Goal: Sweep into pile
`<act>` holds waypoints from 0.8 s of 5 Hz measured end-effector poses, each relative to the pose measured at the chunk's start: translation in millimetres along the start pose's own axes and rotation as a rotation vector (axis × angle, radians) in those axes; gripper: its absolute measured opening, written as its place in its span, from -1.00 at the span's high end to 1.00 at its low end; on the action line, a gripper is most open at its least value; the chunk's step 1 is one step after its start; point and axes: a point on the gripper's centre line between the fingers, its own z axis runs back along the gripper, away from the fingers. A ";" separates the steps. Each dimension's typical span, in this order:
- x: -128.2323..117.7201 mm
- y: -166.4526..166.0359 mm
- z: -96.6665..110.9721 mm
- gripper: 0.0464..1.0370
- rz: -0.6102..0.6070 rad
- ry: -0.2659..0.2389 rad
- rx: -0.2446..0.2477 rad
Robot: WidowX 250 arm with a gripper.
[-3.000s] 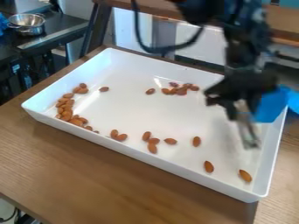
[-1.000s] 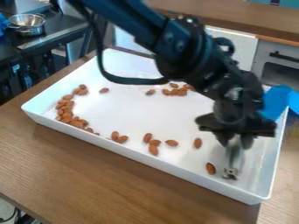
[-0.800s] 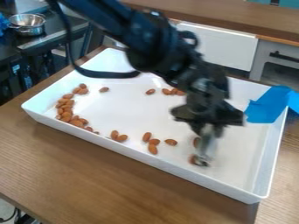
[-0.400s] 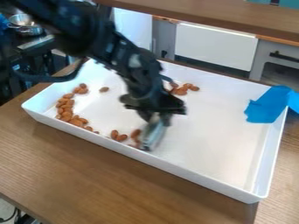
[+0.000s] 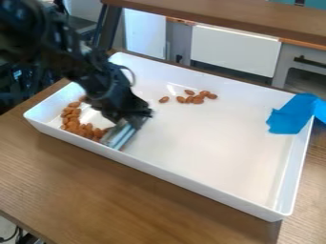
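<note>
One black gripper [image 5: 132, 121] is clamped on a silvery, flat-faced sweeping tool [image 5: 119, 137], which looks stiff and probably light; a firm pinch across its upper end should keep it from twisting. Just beside its lower end lie the brown almonds [image 5: 80, 128], massed along the left end and near corner of the white tray [image 5: 191, 183]. They should be light, hard and quick to skid or roll on that smooth floor, so low, slow pushes with the flat face would suit them better than pinching. They are small, oval and warm brown, touching or heaped closely. Farther out, toward the tray's far side, sits a loose cluster of almonds [image 5: 198, 99], with a single almond [image 5: 164, 99] just apart from it, probably next to be gathered.
</note>
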 end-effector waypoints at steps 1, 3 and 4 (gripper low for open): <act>-0.8 19.2 1.5 0.34 -0.016 -0.026 0.006; 1.4 19.7 12.8 0.34 0.053 -0.026 0.037; 24.0 -11.3 27.6 0.34 0.142 -0.007 0.010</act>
